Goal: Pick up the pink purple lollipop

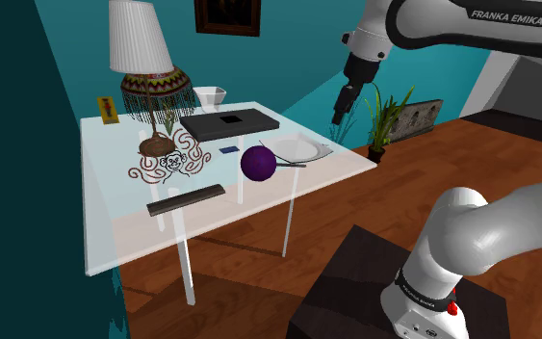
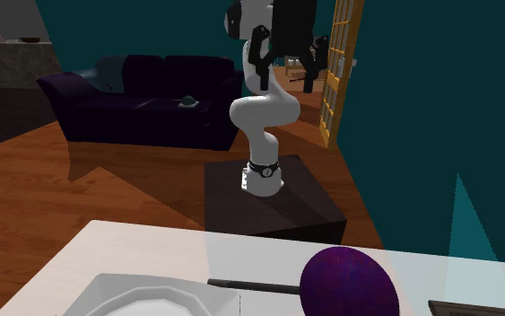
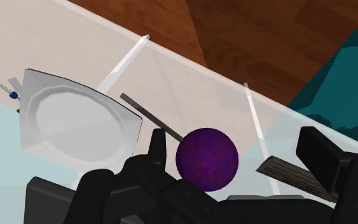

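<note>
Legible writing: "FRANKA EMIKA" in white on the arm link (image 1: 506,16) at the upper right of the shoulder view. The yellow card (image 1: 107,109) at the upper left of that frame carries markings I cannot read.

The lollipop (image 1: 258,164) has a dark purple ball head and a thin dark stick. It lies on the pale see-through counter (image 1: 163,241), near the middle of the shoulder view. Its stick runs toward the white plate (image 1: 296,148), which sits just beside it.

I see the gripper (image 1: 341,117) up in the air, above and to the right of the lollipop in the shoulder view and well apart from it. From the wrist view, the gripper (image 3: 234,137) is released: its fingers stand wide apart and clasp nothing. The lollipop (image 3: 206,159) appears between them, untouched, with the plate (image 3: 75,121) off to one side. A dark bar (image 3: 292,175) lies on the counter beyond the opposite finger.

In the second exterior view, the gripper (image 2: 283,76) hangs at top centre and the lollipop (image 2: 347,285) sits at the bottom right.
</note>
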